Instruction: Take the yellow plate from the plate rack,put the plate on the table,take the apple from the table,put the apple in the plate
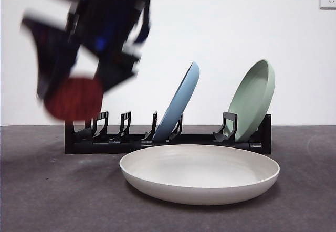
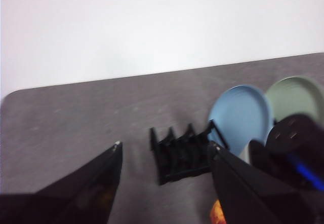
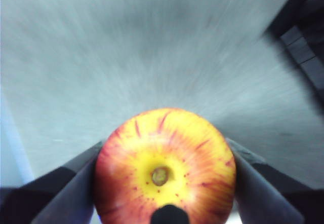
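My right gripper [image 3: 164, 150] is shut on the apple [image 3: 164, 165], red-streaked with a yellow patch around the stem. In the front view this arm is blurred and comes in from the upper left, holding the apple [image 1: 73, 98] in the air above the left end of the plate rack [image 1: 168, 141]. The yellow plate [image 1: 199, 173] lies flat on the table [image 1: 47, 195] in front of the rack, to the right of the apple and lower. My left gripper [image 2: 166, 148] is open and empty, high above the rack [image 2: 179, 155].
A blue plate [image 1: 181, 102] leans in the middle of the rack and a sage-green plate [image 1: 254, 98] stands at its right end; both show in the left wrist view [image 2: 240, 115] [image 2: 296, 96]. A white wall stands behind the rack.
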`<action>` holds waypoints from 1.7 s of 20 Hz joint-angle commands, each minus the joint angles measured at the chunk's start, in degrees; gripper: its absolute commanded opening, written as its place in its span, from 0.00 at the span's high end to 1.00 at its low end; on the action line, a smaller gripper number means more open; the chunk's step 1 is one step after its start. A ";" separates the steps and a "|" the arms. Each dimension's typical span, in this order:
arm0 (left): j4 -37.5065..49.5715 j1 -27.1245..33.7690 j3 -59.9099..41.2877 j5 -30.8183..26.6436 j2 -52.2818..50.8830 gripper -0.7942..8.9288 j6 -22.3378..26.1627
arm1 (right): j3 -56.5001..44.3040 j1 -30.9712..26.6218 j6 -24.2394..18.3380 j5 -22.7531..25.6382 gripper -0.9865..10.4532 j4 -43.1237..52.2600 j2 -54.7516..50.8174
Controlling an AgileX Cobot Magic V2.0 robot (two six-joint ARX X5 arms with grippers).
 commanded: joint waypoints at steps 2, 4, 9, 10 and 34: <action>3.85 0.15 -0.33 3.61 3.02 0.63 2.69 | 0.31 -2.45 -0.44 0.20 0.92 -5.66 -7.65; 5.68 0.15 -0.33 5.97 5.38 0.63 3.08 | 0.31 -4.44 -0.44 0.20 0.92 -10.34 -12.31; 10.58 0.15 -0.33 13.11 12.24 0.63 4.35 | 0.31 -11.06 1.03 0.20 0.92 -24.48 -20.87; 11.45 0.15 -0.33 14.25 13.35 0.63 4.33 | 0.31 -12.26 1.46 0.26 0.92 -27.45 -21.77; 13.09 0.11 -0.33 17.05 16.92 0.63 4.57 | -24.90 -15.67 7.56 0.11 0.92 0.28 -9.49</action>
